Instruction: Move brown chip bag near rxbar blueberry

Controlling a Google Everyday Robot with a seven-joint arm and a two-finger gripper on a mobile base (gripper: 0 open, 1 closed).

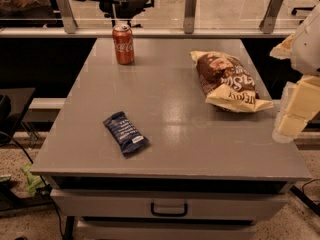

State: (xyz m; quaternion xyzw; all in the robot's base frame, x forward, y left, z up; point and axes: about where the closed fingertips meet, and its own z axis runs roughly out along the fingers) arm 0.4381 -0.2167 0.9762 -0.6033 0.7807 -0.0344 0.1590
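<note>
The brown chip bag [226, 80] lies on the right side of the grey table [170, 119], its dark brown middle between pale cream ends. The rxbar blueberry [125, 133], a small dark blue wrapper with a white patch at its near end, lies at the front left of the table. My gripper [295, 113] hangs at the right edge of the view, beyond the table's right edge and just right of the bag, apart from it. It holds nothing that I can see.
A red soda can [123, 44] stands upright at the back left of the table. A drawer with a handle [169, 210] sits under the tabletop. A glass railing [190, 6] runs behind the table. A dark side surface [12, 109] stands to the left.
</note>
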